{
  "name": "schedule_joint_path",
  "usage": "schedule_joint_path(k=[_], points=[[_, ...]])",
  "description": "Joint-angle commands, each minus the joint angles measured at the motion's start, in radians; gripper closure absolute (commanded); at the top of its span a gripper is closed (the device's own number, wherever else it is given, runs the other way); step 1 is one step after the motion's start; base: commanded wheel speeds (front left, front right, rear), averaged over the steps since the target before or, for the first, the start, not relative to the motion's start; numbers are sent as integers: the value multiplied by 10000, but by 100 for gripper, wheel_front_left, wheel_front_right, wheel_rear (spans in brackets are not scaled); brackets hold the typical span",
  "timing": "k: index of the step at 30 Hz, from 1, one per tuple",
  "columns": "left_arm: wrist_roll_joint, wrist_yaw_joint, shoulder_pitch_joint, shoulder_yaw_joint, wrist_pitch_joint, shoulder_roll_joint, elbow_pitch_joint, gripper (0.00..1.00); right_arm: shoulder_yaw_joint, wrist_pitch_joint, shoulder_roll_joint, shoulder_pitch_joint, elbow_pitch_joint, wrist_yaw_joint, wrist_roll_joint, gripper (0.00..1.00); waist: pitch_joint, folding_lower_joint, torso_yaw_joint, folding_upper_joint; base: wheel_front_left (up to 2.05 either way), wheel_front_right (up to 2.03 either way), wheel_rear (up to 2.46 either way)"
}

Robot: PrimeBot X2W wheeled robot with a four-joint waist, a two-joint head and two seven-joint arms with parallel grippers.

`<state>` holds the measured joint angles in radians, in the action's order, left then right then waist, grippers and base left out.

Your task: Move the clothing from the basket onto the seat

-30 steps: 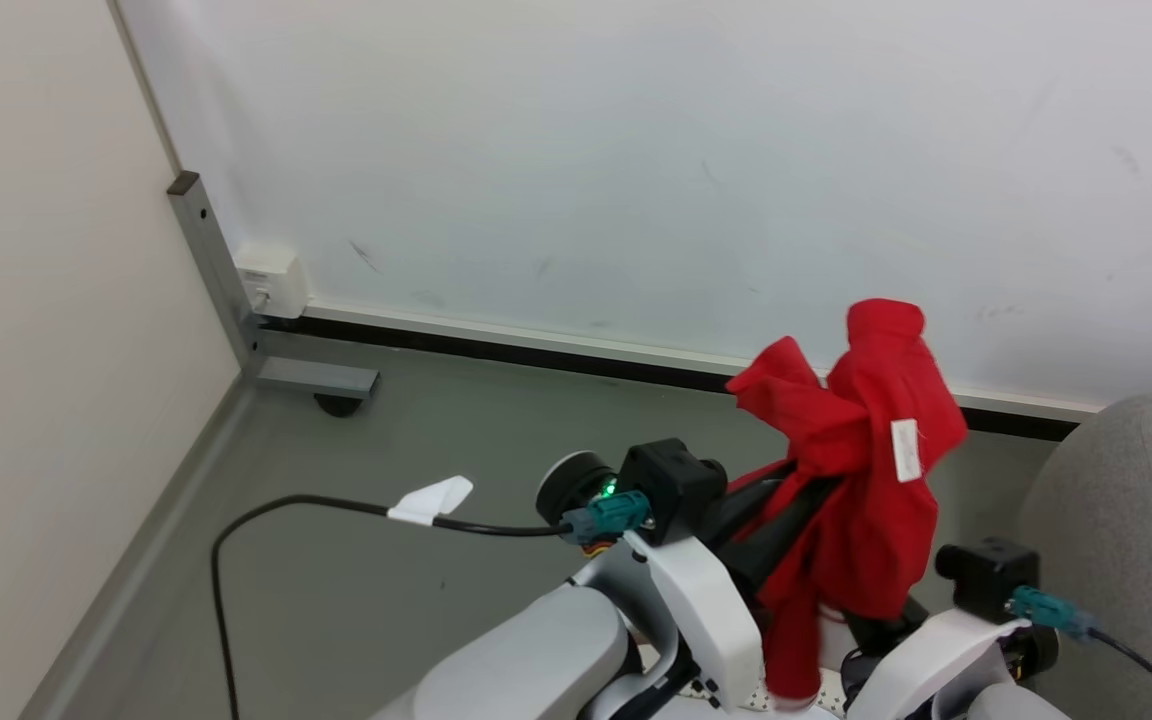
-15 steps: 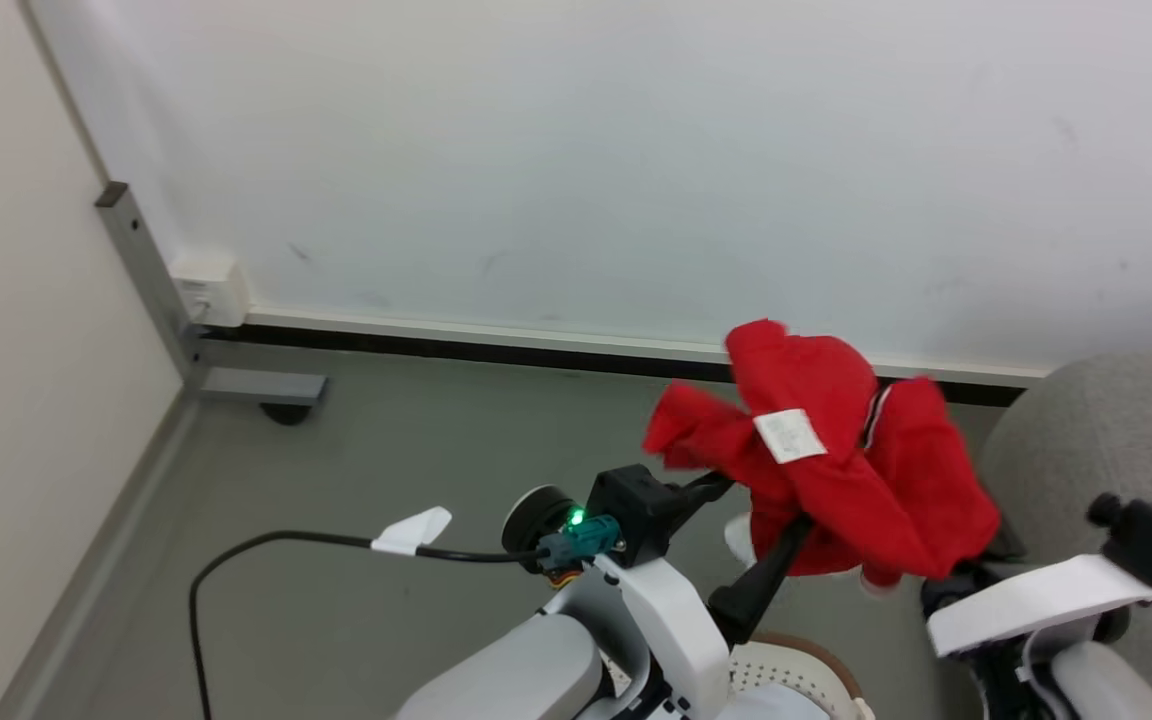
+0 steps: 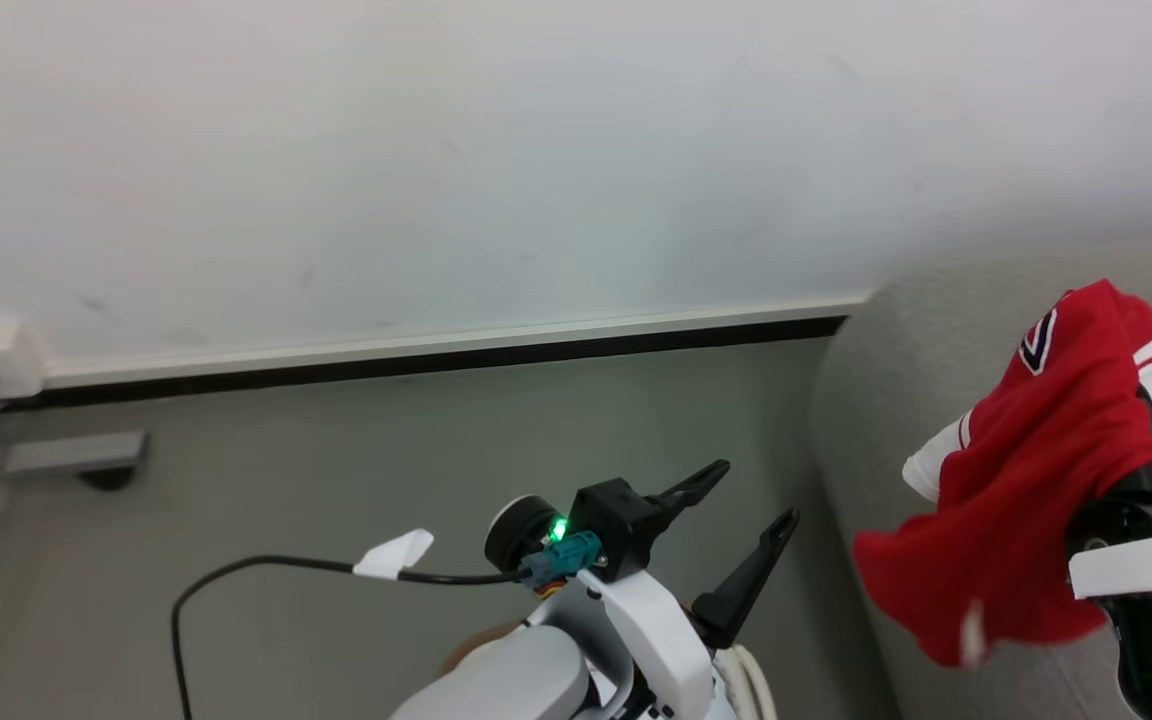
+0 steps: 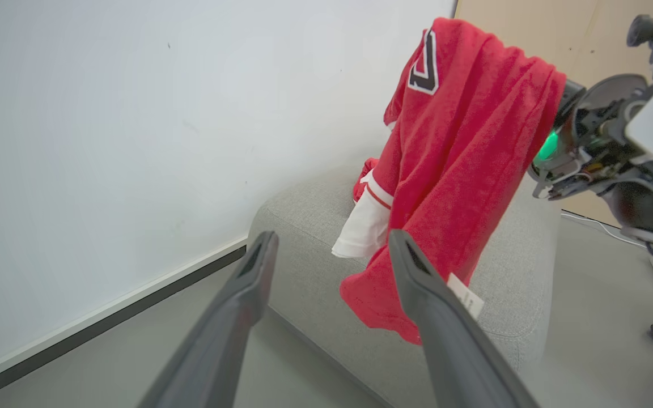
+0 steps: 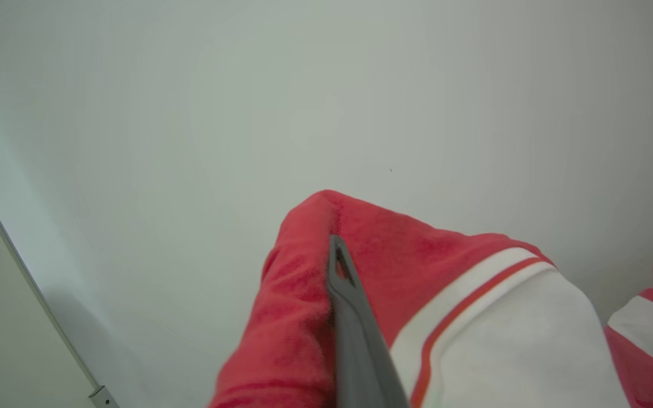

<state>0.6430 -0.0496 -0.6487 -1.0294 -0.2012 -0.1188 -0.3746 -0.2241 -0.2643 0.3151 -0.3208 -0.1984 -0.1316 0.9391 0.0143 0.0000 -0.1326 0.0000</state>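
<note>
The right gripper (image 5: 335,243), fingers pinched together on the red clothing (image 3: 1036,470), holds it draped above the grey seat (image 3: 886,400), the loose end hanging at the seat's near edge. The left gripper (image 3: 751,492) stands spread and empty beside the seat. Carrying the clothing further over the seat and lowering it before release should prevent a slide-off.

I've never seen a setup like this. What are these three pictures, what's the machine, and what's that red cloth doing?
It is a wheeled robot with two arms, each ending in a two-fingered gripper. One picture looks down from its head; the other two come from cameras on its wrists, pointing forward. The left gripper is open and holds nothing. The right gripper is shut on the clothing, a red garment with white trim, hanging from it over the grey seat. A grey floor and a white wall lie beyond.
</note>
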Motion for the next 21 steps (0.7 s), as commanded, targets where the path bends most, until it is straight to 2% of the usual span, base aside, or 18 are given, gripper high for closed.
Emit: schedule_joint_path(k=[1, 10, 16, 21], points=[[-119, -10, -8, 34, -143, -82, -18, 0, 98, 3, 123, 166, 151, 19, -106, 100, -227, 0, -976, 0, 0, 0, 0], [-529, 57, -32, 85, -542, -78, -272, 0, 568, 4, 267, 818, 648, 19, -292, 100, -563, 0, -2687, 0, 0, 0, 0], [-651, 165, -39, 137, -617, 39, -464, 0, 636, 10, 171, 1095, 898, 19, -357, 100, -718, 0, -3249, 0, 0, 0, 0], [-816, 216, -81, 184, -628, 122, -599, 0, 709, 30, 188, 1000, 1014, 19, -430, 100, -857, 0, -3450, 0, 0, 0, 0]])
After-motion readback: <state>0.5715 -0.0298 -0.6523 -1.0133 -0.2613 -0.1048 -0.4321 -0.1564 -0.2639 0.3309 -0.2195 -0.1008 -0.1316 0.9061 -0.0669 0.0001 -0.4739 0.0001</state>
